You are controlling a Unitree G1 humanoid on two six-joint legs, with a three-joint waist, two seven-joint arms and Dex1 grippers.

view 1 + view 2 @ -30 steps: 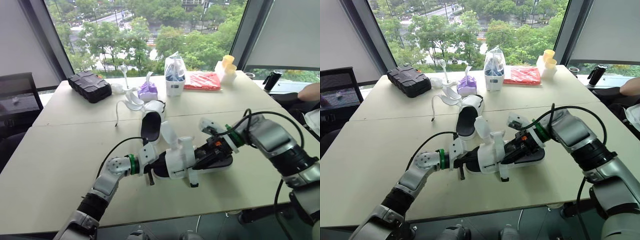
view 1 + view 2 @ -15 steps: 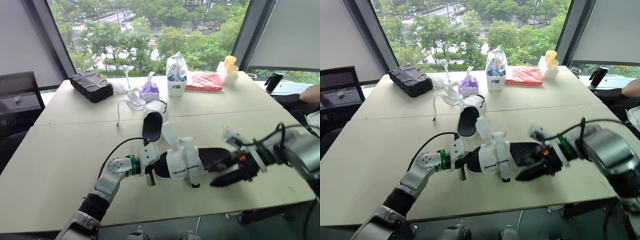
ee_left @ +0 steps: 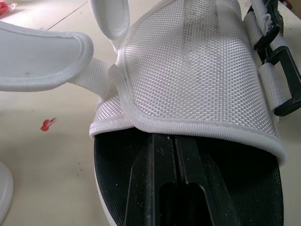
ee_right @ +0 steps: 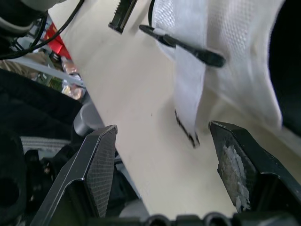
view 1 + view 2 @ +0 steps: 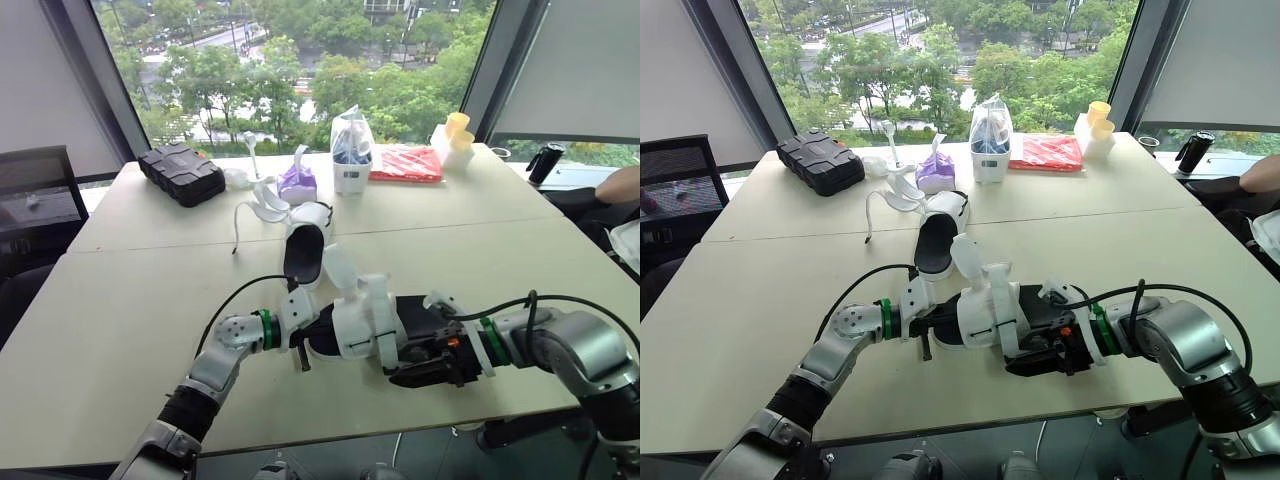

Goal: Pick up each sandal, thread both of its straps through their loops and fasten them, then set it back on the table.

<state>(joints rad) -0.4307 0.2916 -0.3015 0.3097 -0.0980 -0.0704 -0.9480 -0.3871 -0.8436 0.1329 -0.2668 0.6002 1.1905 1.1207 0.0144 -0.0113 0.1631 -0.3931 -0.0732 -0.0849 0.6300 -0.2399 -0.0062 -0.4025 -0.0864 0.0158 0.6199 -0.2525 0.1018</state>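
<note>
right end effector (image 4: 162,128) spread wide around strap (image 4: 189,89) of sandal (image 5: 987,312).

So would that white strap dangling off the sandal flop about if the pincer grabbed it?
Probably floppy: the strap looks like thin woven webbing, lying loose ahead of the open right pincer. It likely weighs very little, so it should bend wherever it's pulled. Its dark, ragged-looking tip might snag.
</note>
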